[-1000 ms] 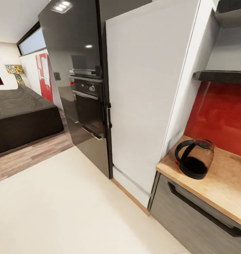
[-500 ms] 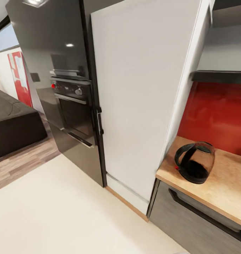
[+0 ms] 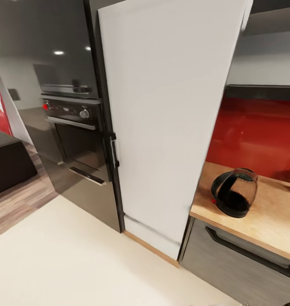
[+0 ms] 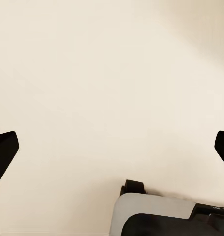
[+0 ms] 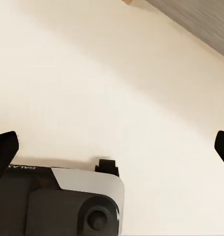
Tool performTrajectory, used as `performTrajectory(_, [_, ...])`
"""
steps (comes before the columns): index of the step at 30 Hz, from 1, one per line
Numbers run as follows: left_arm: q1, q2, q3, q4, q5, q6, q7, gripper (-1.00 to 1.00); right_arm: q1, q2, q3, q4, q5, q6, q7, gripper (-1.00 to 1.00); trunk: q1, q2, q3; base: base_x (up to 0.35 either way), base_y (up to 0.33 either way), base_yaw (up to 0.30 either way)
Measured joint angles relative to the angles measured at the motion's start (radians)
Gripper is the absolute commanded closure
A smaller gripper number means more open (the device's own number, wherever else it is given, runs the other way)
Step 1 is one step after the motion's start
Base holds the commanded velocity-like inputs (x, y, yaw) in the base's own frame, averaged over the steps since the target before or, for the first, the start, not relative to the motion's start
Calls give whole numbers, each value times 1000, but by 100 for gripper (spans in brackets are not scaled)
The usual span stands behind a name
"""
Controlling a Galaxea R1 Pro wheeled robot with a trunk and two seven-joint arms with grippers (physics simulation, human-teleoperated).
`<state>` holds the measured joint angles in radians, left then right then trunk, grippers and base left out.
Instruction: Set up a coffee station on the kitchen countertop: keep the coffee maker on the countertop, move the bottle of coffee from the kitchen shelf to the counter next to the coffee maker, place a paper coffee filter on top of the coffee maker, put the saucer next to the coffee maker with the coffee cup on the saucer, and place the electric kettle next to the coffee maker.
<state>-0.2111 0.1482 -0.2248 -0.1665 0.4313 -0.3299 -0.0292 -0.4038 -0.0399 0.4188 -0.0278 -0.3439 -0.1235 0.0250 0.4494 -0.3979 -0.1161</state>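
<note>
Fingers [image 4: 4, 152] spread — view swung right.

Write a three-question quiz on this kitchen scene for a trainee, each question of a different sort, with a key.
1. True or false: the electric kettle stands on the kitchen countertop.
2. Which is directly left of the tall white cabinet? A) oven B) sink C) window
3. Fill in: the wall panel behind the countertop is ____.

Key: 1 true; 2 A; 3 red.

Both end effectors, left and right, are open over the pale floor.
</note>
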Motion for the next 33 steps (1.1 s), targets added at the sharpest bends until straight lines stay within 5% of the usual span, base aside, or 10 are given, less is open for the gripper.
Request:
performTrajectory(19, [0,0,0,0,0,0,0,-100,0,0,0,0,0,0,0,-100,0,0,0,126,314,-260])
performTrajectory(30, [5,2,-7,16,-11,8,9,-100,0,0,0,-2,-4,-1,-1,-100,0,0,0,19,40,-258])
performTrajectory(33, [25,5,-14,70,-45,14,36,-100,0,1,0,-2,-5,-1,-3,-100,0,0,0,0,1,-258])
